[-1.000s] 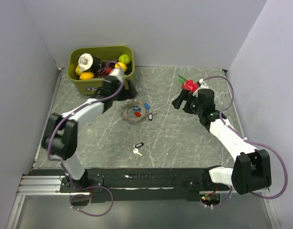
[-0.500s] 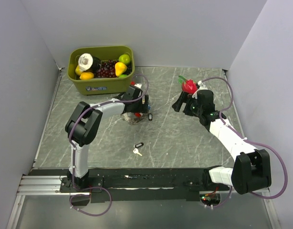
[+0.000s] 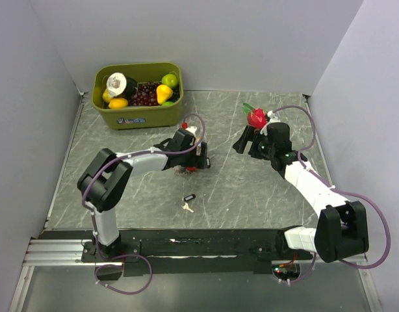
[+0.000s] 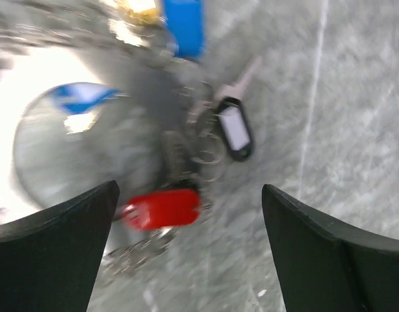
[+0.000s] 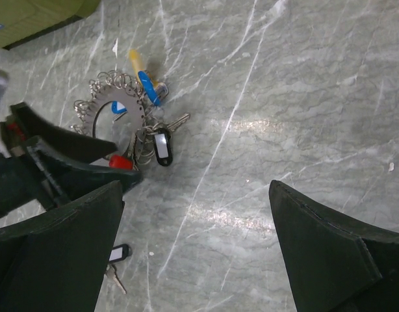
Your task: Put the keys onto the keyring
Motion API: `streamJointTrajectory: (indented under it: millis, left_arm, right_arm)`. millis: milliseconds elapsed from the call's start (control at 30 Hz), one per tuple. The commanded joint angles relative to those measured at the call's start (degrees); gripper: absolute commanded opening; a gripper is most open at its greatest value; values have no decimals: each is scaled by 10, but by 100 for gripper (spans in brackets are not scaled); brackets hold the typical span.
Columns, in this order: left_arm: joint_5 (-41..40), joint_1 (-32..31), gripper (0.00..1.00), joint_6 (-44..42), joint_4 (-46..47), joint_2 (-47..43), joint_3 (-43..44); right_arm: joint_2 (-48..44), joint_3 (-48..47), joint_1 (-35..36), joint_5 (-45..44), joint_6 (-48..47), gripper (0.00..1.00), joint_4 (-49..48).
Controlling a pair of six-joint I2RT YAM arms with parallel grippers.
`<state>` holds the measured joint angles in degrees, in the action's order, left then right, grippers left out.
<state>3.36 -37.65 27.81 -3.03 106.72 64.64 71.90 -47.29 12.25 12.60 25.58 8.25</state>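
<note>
left gripper (image 4: 190, 190) spread wide above red key (image 4: 164, 208) | right gripper (image 5: 194, 188) spread, empty | keys (image 5: 162, 147) clustered at keyring (image 5: 115, 107) | loose keys (image 3: 188, 202) near bases | bin (image 3: 138, 118) sticker unreadable | grey marbled table (image 3: 251, 188), pale walls (image 3: 251, 39)

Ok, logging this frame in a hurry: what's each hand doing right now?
Left hand: open, empty, by the red key.
Right hand: open, empty.
</note>
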Motion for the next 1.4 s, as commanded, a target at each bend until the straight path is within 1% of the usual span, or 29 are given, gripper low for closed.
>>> streamJointTrajectory:
  millis: [0, 33, 67, 133, 200, 267, 300, 367, 400, 467, 500, 533, 667, 700, 733, 767, 800, 867, 933, 1000, 1067, 1233, 1367]
  left_arm:
    - [-131, 5, 99, -4, -22, -97, 0]
    - [-142, 4, 99, -6, -22, -126, -3]
    - [-168, 4, 97, -7, -22, -142, -12]
    - [-196, 6, 96, -8, -20, -175, -23]
    - [-208, 24, 96, -4, -22, -188, -44]
    - [-189, 48, 96, 15, -29, -195, -65]
    - [-155, 76, 96, 24, -30, -196, -73]
    - [-116, 105, 96, 50, -21, -201, -105]
    - [-79, 129, 96, 58, -15, -205, -118]
    - [-42, 150, 96, 75, 8, -217, -160]
    - [-30, 165, 96, 78, 26, -220, -173]
    - [0, 172, 96, 81, 44, -217, -189]
    - [56, 190, 99, 93, 65, -185, -194]
    - [66, 190, 97, 95, 69, -176, -191]
    - [73, 190, 95, 95, 74, -159, -184]
    - [89, 189, 91, 97, 78, -150, -181]
    - [99, 190, 88, 97, 82, -143, -178]
    - [110, 190, 82, 100, 87, -119, -167]
    - [109, 190, 82, 98, 80, -93, -151]
    - [104, 190, 79, 92, 66, -75, -138]
    - [111, 190, 75, 86, 59, -54, -122]
    - [134, 189, 68, 85, 58, -20, -99]
    - [147, 179, 67, 77, 67, -16, -94]
  right_arm:
    - [5, -6, 5, 4, -8, 100, -17]
    - [7, -8, 10, 2, -9, 100, -17]
    - [10, -9, 14, 2, -11, 100, -17]
    - [20, -17, 22, -6, -13, 100, -17]
    - [29, -19, 42, -14, -17, 100, -24]
    - [37, -27, 63, -29, -22, 100, -27]
    - [51, -32, 68, -31, -23, 99, -28]
    - [69, -51, 83, -31, -24, 98, -25]
    - [91, -67, 88, -29, -24, 95, -24]
    - [116, -83, 95, -22, -23, 91, -22]
    - [142, -101, 102, -20, -22, 87, -20]
    - [157, -111, 106, -20, -19, 85, -17]
    - [235, -173, 119, -14, -22, 74, 14]
    - [266, -196, 119, -7, -22, 68, 17]
    - [280, -206, 119, 0, -19, 65, 19]
    - [305, -213, 120, 6, -18, 62, 17]
    - [314, -222, 120, 10, -14, 57, 14]
    - [340, -231, 121, 29, -5, 51, 11]
    - [354, -245, 126, 30, 3, 45, 13]
    - [370, -257, 131, 32, 2, 38, 21]
    - [380, -265, 138, 31, -2, 34, 28]
    - [389, -250, 149, 59, -1, 29, 19]
    - [389, -222, 156, 89, -1, 25, 19]
